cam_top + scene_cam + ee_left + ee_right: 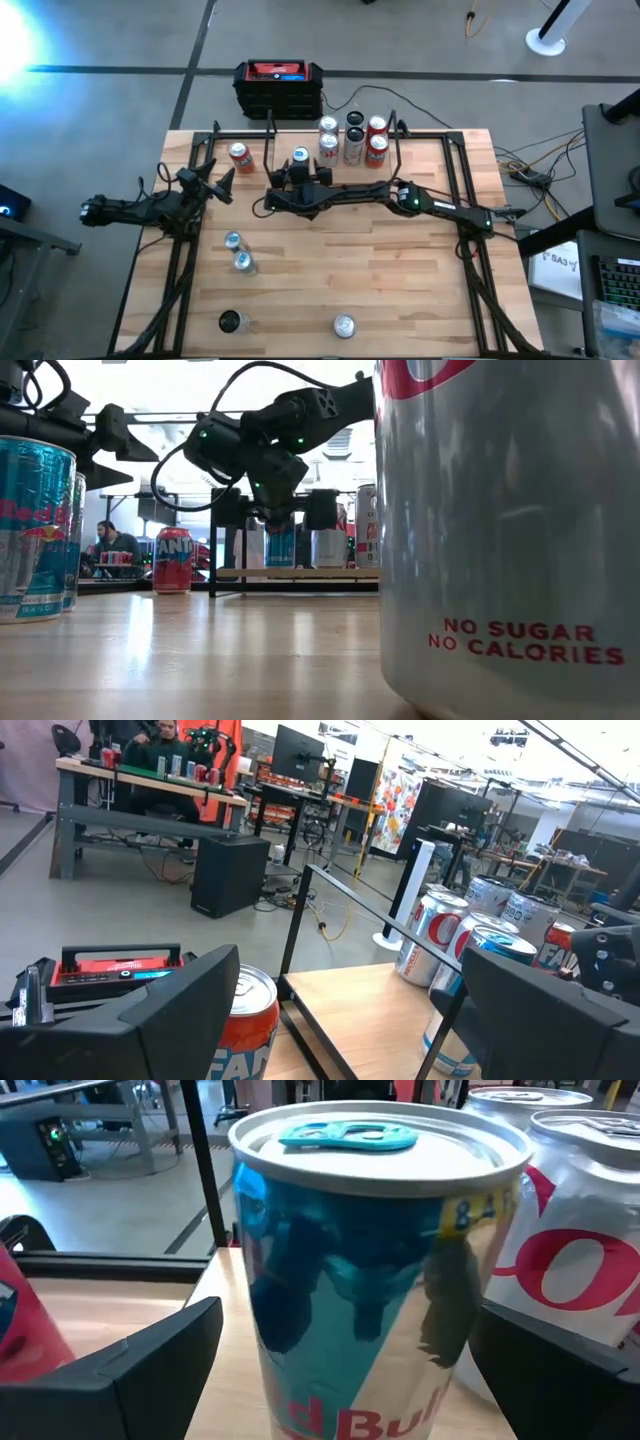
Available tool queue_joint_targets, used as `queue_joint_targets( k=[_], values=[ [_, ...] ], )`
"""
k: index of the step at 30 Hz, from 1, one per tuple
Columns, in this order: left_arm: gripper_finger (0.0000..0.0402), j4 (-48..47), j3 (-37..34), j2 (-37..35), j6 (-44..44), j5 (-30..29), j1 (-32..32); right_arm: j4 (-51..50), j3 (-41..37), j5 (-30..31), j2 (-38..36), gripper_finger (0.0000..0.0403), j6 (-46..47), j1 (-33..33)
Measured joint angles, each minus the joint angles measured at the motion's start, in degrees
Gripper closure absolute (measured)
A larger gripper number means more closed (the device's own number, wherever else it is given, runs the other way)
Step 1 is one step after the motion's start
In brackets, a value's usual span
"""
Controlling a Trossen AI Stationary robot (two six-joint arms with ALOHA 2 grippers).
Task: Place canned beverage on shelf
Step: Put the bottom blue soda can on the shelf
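Across the light wood table, we see our right gripper spread wide around a slim blue-and-silver beverage can standing on the low wood-board shelf; our left gripper waits released beside it.

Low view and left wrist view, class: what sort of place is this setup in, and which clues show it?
Probably a robotics lab or workshop. Beyond the wooden table are workbenches with monitors, a person seated at a bench, and loose cables on the concrete floor.
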Motion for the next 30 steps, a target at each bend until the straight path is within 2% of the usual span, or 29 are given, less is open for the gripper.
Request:
queue_joint_targets(
  k=[4,12,14,20,26,30],
  values=[
    [0.0033,0.0,0.0,0.0,0.0,0.0,0.0,0.0,0.0,-0.3,0.0,0.0045,-1.8,-0.1],
    [0.0033,0.0,0.0,0.0,0.0,0.0,0.0,0.0,-0.1,-0.3,0.0,0.0164,-2.4,-0.4],
    [0.0033,0.0,0.0,0.0,0.0,0.0,0.0,0.0,-0.1,-0.3,0.0,0.0183,-2.5,-0.5],
    [0.0033,0.0,0.0,0.0,0.0,0.0,0.0,0.0,-0.1,-0.3,0.0,0.0185,-2.4,-0.6],
    [0.0033,0.0,0.0,0.0,0.0,0.0,0.0,0.0,-0.1,-0.3,-0.1,0.0161,-1.8,-1.8],
    [0.0033,0.0,0.0,0.0,0.0,0.0,0.0,0.0,-0.1,-0.3,-0.1,0.0161,-1.7,-2.5]
  ],
)
